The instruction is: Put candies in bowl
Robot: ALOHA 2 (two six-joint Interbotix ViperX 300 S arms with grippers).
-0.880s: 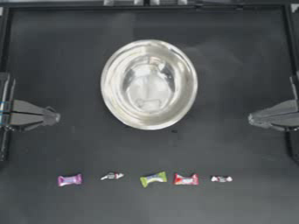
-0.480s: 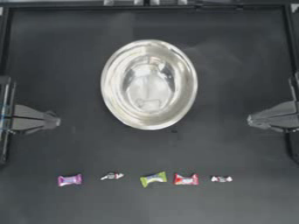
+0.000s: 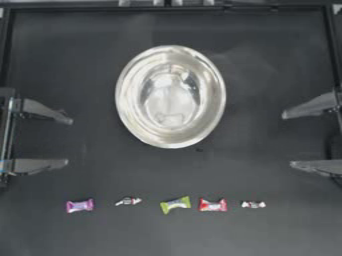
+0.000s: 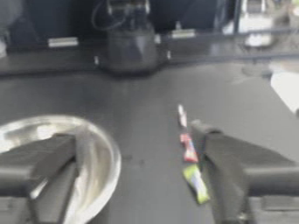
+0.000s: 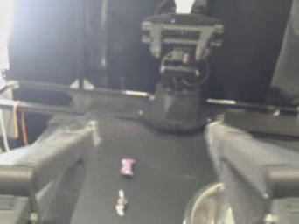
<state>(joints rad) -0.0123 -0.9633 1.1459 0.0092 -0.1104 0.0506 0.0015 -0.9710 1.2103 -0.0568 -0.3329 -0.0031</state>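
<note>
A silver bowl point(image 3: 170, 96) sat empty mid-worktop. Five candies point(image 3: 176, 204) lay in a row nearer, none moved yet. The left hand point(image 3: 61, 141) and right hand point(image 3: 288, 140) waited at the sides, wide open, holding nothing.

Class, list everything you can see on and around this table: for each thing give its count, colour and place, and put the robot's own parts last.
bowl: one, shiny silver, middle of the table, empty.
purple candy: one, leftmost in the row along the table's near edge.
white-and-dark candies: two, second and last in the row.
green candy: one, lime, middle of the row.
red candy: one, fourth in the row.
table: one, dark.
left gripper: one, dark, at the left edge, jaws wide apart.
right gripper: one, dark, at the right edge, jaws wide apart.
</note>
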